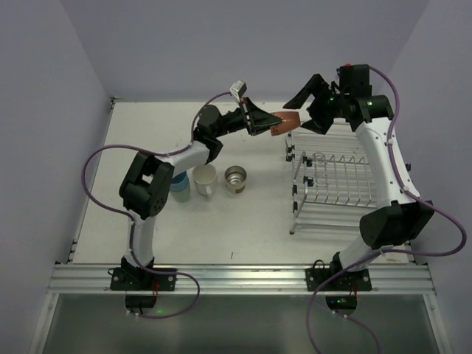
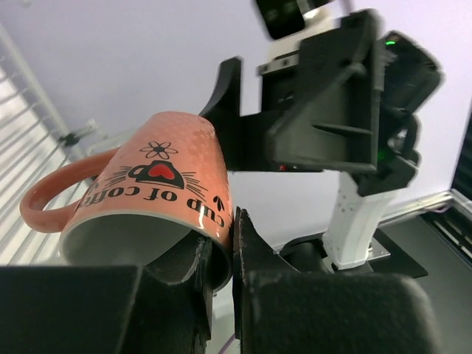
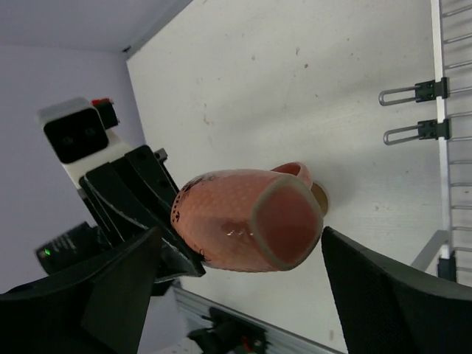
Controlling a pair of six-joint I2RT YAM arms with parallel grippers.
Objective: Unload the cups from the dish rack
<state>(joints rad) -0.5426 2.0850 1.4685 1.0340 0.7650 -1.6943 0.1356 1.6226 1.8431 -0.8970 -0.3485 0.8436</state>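
The pink cup [image 1: 285, 122], handled and printed "cup of coffee", hangs sideways in mid-air at upper centre, its rim pinched in the closed left hand [image 1: 270, 124], the right hand [image 1: 305, 112] spread wide around its base, beside the rack's [image 1: 296, 193] far-left corner.

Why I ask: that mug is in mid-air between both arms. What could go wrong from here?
1. The left gripper pinches the pink mug only by its rim, tilted, above the table; a slip would likely drop it.
2. The right gripper has its open fingers flanking the mug closely; either arm moving sideways could knock it loose.
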